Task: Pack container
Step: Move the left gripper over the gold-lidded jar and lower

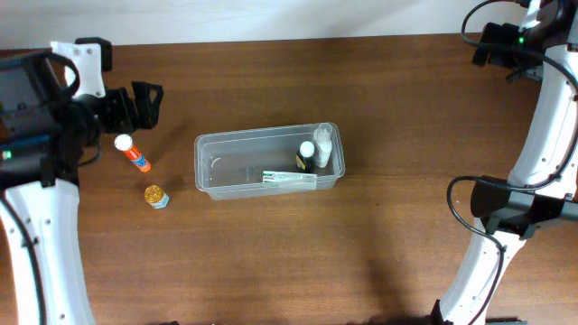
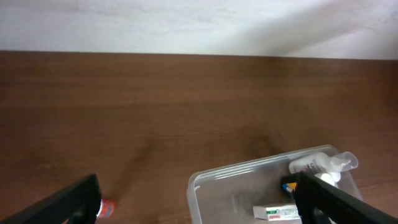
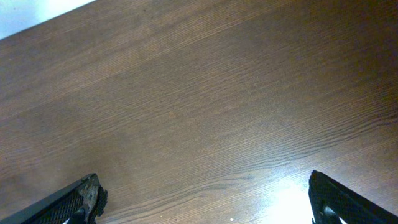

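The clear plastic container sits mid-table and holds a white bottle, a small dark bottle and a white box. It also shows in the left wrist view. An orange tube with a white cap and a small gold-capped jar lie on the table left of the container. My left gripper is open and empty, high over the table near the orange tube. My right gripper is open and empty over bare wood; in the overhead view it shows at the top right.
The brown wooden table ends at a white wall along the back. The right arm's body stands at the table's right side, with cables at the top right corner.
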Robot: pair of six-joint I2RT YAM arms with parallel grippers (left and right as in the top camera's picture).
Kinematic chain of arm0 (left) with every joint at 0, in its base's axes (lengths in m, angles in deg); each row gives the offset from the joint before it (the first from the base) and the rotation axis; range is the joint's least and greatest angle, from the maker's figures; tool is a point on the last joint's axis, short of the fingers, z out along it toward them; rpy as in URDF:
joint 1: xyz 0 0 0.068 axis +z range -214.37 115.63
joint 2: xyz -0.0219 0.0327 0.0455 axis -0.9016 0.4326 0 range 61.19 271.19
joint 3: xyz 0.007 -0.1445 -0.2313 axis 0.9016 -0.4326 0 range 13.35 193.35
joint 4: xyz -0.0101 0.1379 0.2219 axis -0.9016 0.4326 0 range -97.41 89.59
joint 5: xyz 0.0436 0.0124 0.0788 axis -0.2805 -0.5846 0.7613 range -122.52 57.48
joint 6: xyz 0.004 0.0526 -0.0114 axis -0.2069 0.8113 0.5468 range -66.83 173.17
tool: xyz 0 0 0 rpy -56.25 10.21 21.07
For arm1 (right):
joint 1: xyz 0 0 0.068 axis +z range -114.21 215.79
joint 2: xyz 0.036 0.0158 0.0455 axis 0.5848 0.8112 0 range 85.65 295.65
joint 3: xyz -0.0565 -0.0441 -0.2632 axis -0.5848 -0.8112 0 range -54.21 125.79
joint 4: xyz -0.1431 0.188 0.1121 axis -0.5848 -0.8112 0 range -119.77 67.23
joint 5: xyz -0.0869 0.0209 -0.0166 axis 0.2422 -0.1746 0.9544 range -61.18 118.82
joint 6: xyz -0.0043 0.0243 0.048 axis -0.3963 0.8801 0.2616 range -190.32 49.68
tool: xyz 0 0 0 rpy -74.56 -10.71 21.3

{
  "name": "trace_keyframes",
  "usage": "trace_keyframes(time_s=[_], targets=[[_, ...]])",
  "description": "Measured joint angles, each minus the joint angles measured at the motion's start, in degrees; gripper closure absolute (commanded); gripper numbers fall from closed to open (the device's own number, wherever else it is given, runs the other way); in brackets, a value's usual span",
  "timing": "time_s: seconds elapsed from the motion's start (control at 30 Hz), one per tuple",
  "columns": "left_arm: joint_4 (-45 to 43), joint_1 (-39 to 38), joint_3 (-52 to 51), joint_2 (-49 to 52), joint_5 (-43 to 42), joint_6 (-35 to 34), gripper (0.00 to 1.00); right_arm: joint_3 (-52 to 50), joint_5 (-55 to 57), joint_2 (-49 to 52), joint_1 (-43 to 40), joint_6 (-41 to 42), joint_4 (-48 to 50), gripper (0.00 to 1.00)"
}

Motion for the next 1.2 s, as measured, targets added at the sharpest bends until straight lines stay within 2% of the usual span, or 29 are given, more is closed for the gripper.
trace_keyframes(time_s=[0.3,0.4,0.6,0.77,1.03,1.2], targets=[[4.2,0.0,0.2,5.2,-0.5,0.0,0.01,0.0,0.0,0.0,0.0,0.0,0.0,0.02],[5.2,0.0,0.2,5.9,1.9,-0.3,0.01,0.0,0.0,0.0,0.0,0.0,0.0,0.02],[12.3,0.0,0.2,8.3,11.4,-9.5,0.01,0.0,0.0,0.0,0.0,0.0,0.0,0.02],[14.5,0.0,-1.2,10.8,17.9,-16.7,0.01,0.0,0.0,0.0,0.0,0.0,0.0,0.02],[19.2,0.0,-4.3,11.1,21.2,-20.1,0.01,0.0,0.0,0.0,0.0,0.0,0.0,0.02],[18.8,-0.2,-9.7,11.1,22.0,-20.5,0.01,0.0,0.0,0.0,0.0,0.0,0.0,0.02]])
